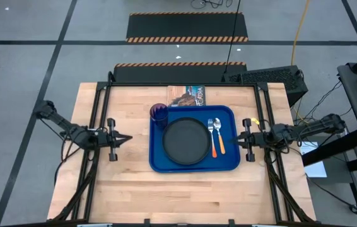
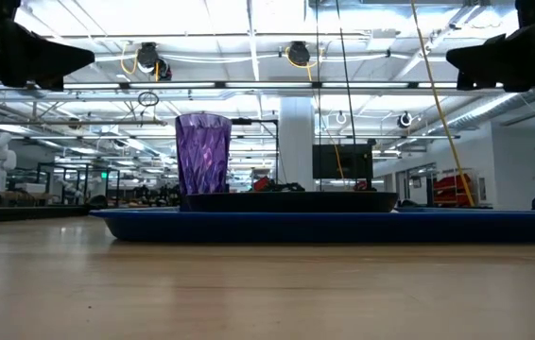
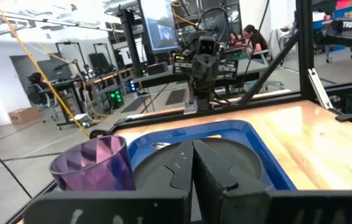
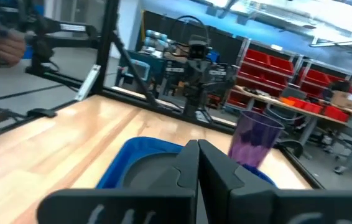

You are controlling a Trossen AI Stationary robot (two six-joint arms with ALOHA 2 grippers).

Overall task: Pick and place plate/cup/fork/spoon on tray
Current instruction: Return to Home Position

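Observation:
The blue tray (image 1: 194,165) lies in the middle of the table. On it rest the dark plate (image 1: 187,140), the purple cup (image 1: 159,114) upright at its far left corner, and the fork (image 1: 210,125) and the spoon (image 1: 217,128) side by side at its right, orange handles toward the near edge. My left gripper (image 1: 128,139) is shut and empty, left of the tray. My right gripper (image 1: 235,140) is shut and empty, at the tray's right edge. The cup (image 3: 95,165) and plate (image 3: 188,163) also show in the left wrist view.
A printed booklet (image 1: 188,96) lies on the table just beyond the tray's far edge. Dark frame rails (image 1: 96,113) run along the table's left and right sides. Bare wood lies in front of the tray (image 1: 191,198).

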